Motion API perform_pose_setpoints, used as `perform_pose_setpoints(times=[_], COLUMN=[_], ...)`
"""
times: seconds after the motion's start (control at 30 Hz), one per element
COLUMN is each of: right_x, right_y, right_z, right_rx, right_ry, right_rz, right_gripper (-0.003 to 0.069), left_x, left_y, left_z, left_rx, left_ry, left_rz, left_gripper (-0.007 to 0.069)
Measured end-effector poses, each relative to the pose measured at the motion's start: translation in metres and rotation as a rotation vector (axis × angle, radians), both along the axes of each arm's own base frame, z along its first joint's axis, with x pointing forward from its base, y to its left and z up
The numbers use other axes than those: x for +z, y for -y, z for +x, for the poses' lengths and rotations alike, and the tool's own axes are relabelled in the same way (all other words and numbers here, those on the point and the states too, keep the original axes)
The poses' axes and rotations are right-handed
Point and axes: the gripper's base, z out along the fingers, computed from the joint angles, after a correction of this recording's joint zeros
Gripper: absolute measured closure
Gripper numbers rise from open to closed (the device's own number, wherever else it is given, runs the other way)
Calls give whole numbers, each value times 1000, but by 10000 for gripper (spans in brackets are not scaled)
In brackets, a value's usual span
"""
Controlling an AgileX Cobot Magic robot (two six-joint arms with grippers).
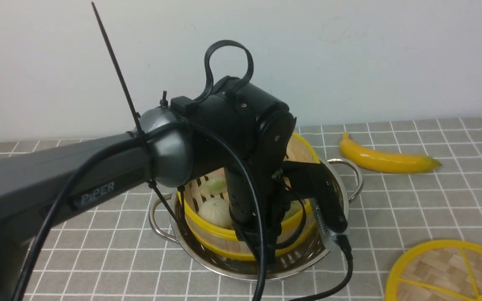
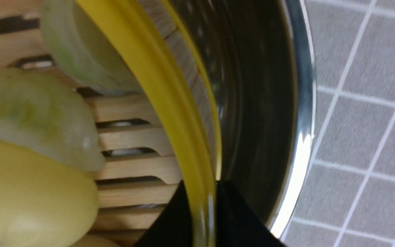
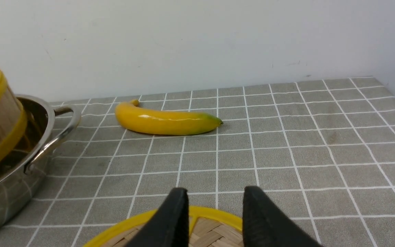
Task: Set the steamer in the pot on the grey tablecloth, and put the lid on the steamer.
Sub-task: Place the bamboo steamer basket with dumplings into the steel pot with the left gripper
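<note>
- The steamer [image 1: 220,244] sits inside the pot [image 1: 241,274] on the grey tablecloth [image 1: 412,200]. It is tilted, its far rim higher than its near rim, so it probably does not rest flat yet.
- The left gripper [image 2: 202,206] pinches the steamer's yellow rim, one finger inside the basket and one outside against the wall. Gripping the rim keeps the claw clear of the dumplings [image 2: 29,116] and lets the narrower basket go down inside the pot wall.
- The lid [image 1: 437,271] lies flat on the cloth, well to the right of the pot, where the right arm can reach it.
- The right gripper [image 3: 216,192] hangs over the lid's near edge with its jaws spread and the yellow rim showing between them. It holds nothing and looks staged for the covering step.
- A banana [image 1: 385,161] lies behind, apart from the pot, and has no part in the task.
</note>
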Motion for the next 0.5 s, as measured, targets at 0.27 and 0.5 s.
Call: perform_pose_setpoints(times=[0.27,0.5], right_x=[0,0], right_y=[0,0], right_z=[0,0], right_rx=[0,0], right_ry=[0,0], right_rz=[0,0], right_gripper=[414,414], left_x=[-19,-39], left_y=[6,11], left_z=[2,6], left_rx=[-3,13], left_ry=[-43,-59], left_rz=[20,36], left_gripper=[568,575])
